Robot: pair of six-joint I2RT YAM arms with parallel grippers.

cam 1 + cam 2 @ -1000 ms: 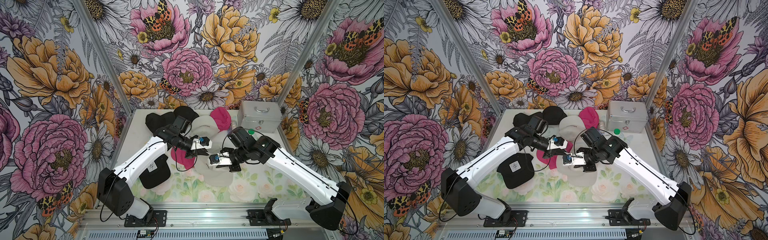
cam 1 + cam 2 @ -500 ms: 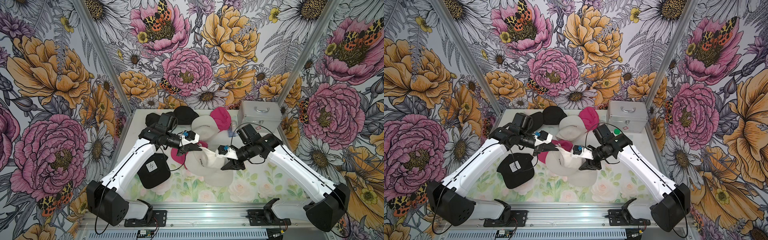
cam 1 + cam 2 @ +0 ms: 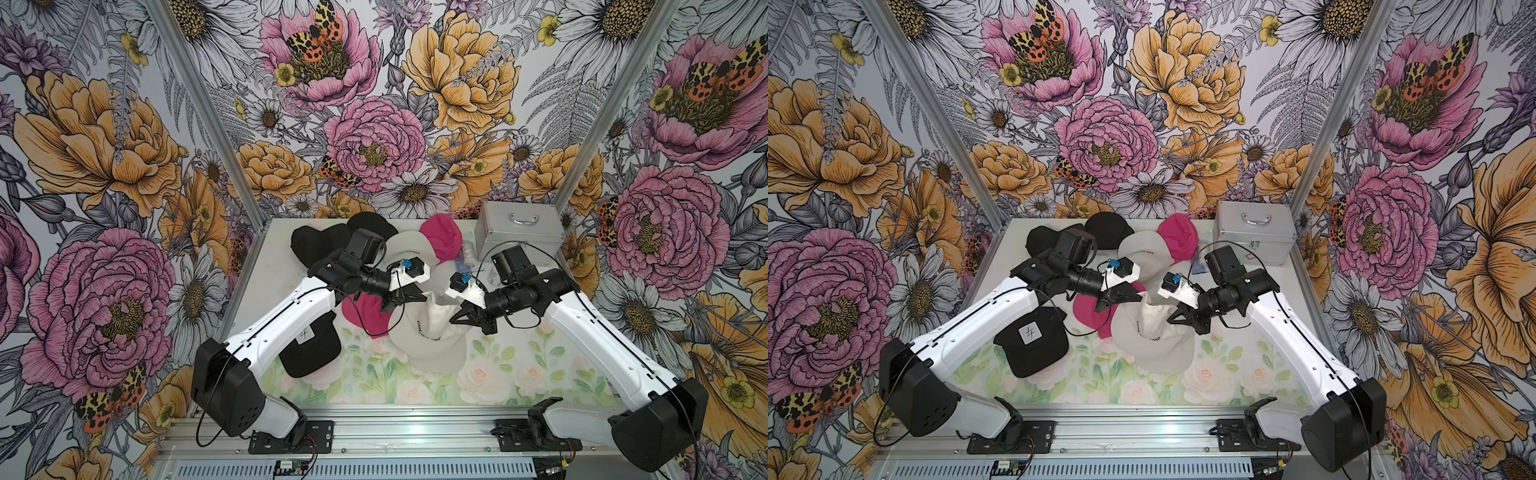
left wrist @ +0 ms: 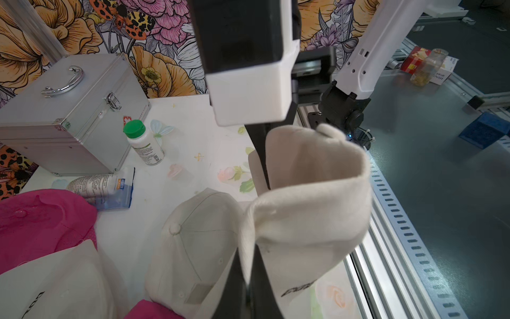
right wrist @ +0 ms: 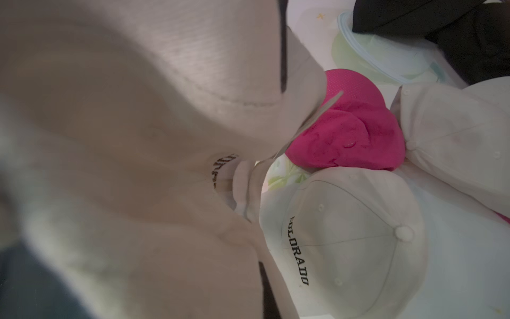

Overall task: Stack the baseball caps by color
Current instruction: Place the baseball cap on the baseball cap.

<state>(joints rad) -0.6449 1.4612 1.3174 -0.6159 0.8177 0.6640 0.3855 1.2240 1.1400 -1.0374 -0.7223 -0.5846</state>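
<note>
1. The left arm has risen since a moment ago; the right arm has kept about its height. The cream cap (image 3: 434,309) that lay flat now hangs bunched between them, above a second cream cap (image 3: 436,361) on the table (image 3: 519,374).
2. The left gripper (image 3: 419,297) is clamped on one edge of the lifted cap, and the right gripper (image 3: 457,319) pinches the opposite side, jaws narrow on fabric.
3. From where I stand, a good stack means lowering both ends together, crown over crown and brims pointing alike.
4. Release only once it has settled, and keep it off the pink cap (image 3: 368,318) just beside.
</note>
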